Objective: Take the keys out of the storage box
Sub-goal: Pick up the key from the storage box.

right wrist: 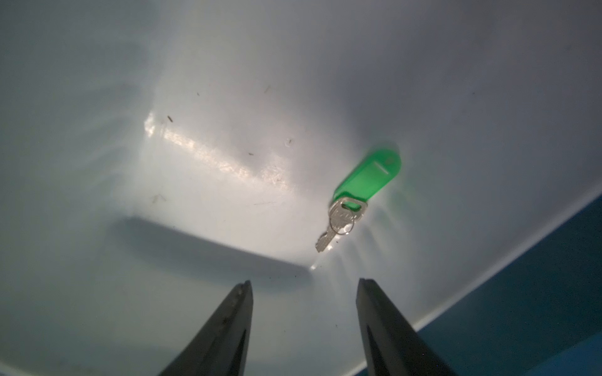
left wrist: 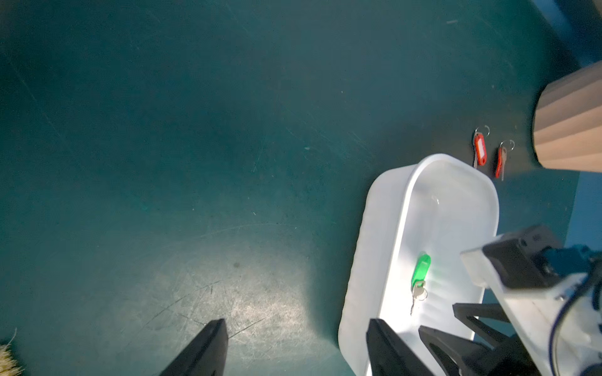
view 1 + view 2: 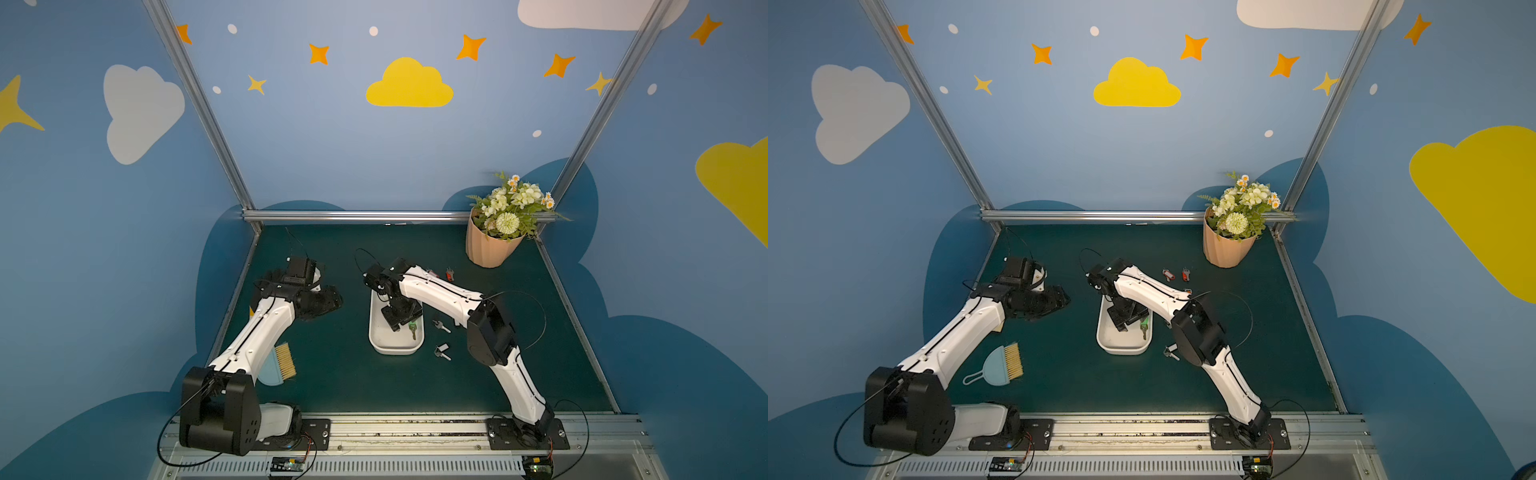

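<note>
Hovering inside the storage box (image 3: pixel 395 351) mid-frame, our right gripper (image 1: pixel 303 281) stood half-open, empty; next we needed to pinch 1 green-tagged key (image 1: pixel 355 192).

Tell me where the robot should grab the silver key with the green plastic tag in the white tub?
By the green plastic tag, coming straight down from above with the right gripper, jaws open across its narrow sides. It lies flat on the floor of the white tub and looks thicker than the thin silver key.
</note>
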`<state>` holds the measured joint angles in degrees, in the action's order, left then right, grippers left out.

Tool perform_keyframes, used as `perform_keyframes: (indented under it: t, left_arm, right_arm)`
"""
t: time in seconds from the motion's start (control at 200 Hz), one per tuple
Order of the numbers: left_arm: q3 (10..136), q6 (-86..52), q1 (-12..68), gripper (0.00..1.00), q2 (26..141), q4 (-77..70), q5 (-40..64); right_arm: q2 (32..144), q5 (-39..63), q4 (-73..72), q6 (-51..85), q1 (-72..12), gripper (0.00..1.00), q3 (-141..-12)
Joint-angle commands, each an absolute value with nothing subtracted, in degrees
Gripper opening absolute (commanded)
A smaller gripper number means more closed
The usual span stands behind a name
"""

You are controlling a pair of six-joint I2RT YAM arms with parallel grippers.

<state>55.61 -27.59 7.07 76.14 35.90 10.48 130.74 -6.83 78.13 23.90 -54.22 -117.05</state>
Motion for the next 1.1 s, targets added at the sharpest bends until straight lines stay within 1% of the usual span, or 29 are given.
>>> perform_keyframes:
  t: [0.0, 0.125, 0.21, 0.425, 0.526, 0.776, 0.871, 1.096]
  left_arm:
    - [55.3, -24.8, 6.8, 0.81, 75.4, 36.9, 12.4]
    - [54.7, -23.3, 6.8, 0.93, 74.5, 36.7, 12.9]
    - [54.7, -22.2, 6.9, 0.98, 74.3, 37.0, 13.0]
    - [56.6, -20.0, 8.0, 0.99, 74.6, 38.6, 12.6]
    - [56.4, -20.1, 8.4, 0.99, 74.5, 38.2, 12.7]
    - [57.0, -19.9, 8.9, 0.99, 75.2, 38.5, 13.0]
    - [57.2, -19.7, 8.9, 0.99, 75.5, 38.7, 13.0]
    - [57.6, -19.6, 8.9, 0.99, 76.0, 38.8, 13.0]
  right_arm:
    - [131.7, -6.3, 81.8, 34.9, -54.7, 0.57, -118.3]
    - [132.3, -7.8, 81.2, 41.5, -55.2, 0.58, -117.3]
    - [133.1, -9.8, 81.1, 44.1, -55.4, 0.59, -117.4]
    - [135.0, -11.4, 80.6, 46.2, -54.8, 0.61, -117.4]
    - [135.4, -11.9, 80.3, 46.5, -54.6, 0.64, -116.7]
    - [136.5, -10.6, 76.1, 46.0, -53.9, 0.64, -114.3]
    - [136.4, -9.9, 74.4, 45.9, -53.7, 0.61, -112.7]
    - [136.3, -9.7, 71.6, 44.3, -53.4, 0.46, -111.3]
